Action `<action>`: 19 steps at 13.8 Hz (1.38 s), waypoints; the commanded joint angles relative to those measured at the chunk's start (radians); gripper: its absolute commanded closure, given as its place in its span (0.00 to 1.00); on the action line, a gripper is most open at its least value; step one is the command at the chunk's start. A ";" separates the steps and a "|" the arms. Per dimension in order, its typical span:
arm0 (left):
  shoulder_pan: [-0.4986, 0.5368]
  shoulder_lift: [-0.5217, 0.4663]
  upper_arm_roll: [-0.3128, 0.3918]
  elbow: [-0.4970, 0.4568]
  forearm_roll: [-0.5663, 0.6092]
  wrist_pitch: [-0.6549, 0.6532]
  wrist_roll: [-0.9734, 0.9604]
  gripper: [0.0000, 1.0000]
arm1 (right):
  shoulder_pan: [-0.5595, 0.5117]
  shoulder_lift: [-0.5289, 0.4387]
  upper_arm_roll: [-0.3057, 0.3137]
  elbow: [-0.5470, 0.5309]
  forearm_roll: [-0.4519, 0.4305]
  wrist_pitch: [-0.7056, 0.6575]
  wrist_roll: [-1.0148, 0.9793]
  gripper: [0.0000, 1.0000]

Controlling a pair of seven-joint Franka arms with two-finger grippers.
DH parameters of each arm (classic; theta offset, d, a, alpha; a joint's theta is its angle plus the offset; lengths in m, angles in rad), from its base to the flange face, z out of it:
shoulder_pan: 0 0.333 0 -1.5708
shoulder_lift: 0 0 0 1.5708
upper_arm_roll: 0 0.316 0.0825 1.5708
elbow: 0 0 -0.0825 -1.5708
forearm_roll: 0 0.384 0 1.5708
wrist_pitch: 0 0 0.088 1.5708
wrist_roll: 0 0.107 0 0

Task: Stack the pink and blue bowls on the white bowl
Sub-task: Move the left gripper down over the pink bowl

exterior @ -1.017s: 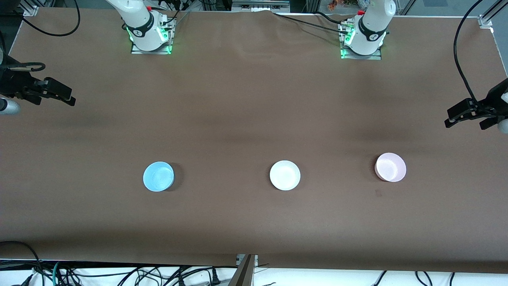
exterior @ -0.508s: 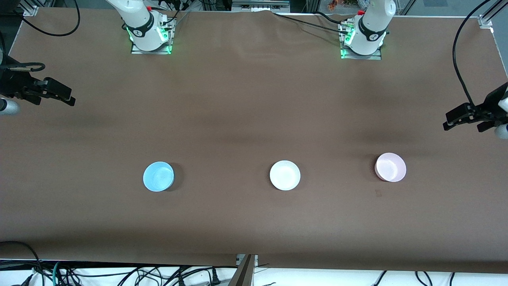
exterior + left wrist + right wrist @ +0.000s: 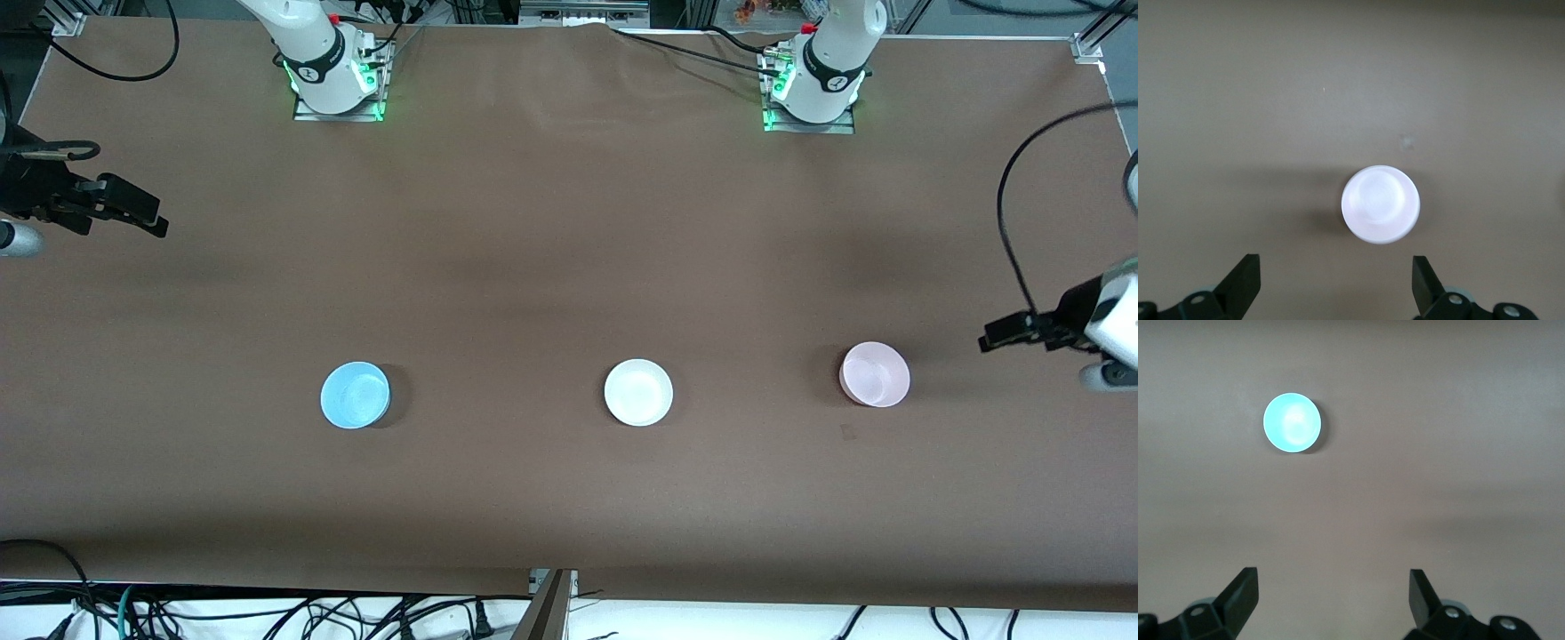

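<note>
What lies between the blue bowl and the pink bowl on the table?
The white bowl lies between the blue bowl and the pink bowl, apart from both, as the front view shows.

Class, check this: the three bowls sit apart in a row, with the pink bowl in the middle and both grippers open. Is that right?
Not quite. The front view shows the white bowl in the middle; the pink bowl is toward the left arm's end, the blue bowl toward the right arm's. Left gripper and right gripper are open.
</note>
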 commanded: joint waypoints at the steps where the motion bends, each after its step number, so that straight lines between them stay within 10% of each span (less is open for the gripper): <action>1: 0.008 0.075 -0.007 0.017 0.033 0.060 0.004 0.00 | -0.005 -0.007 0.005 -0.002 -0.003 -0.003 -0.003 0.00; 19: 0.012 0.121 -0.007 -0.358 0.031 0.537 0.003 0.03 | -0.007 -0.007 0.005 -0.002 -0.003 -0.002 -0.003 0.00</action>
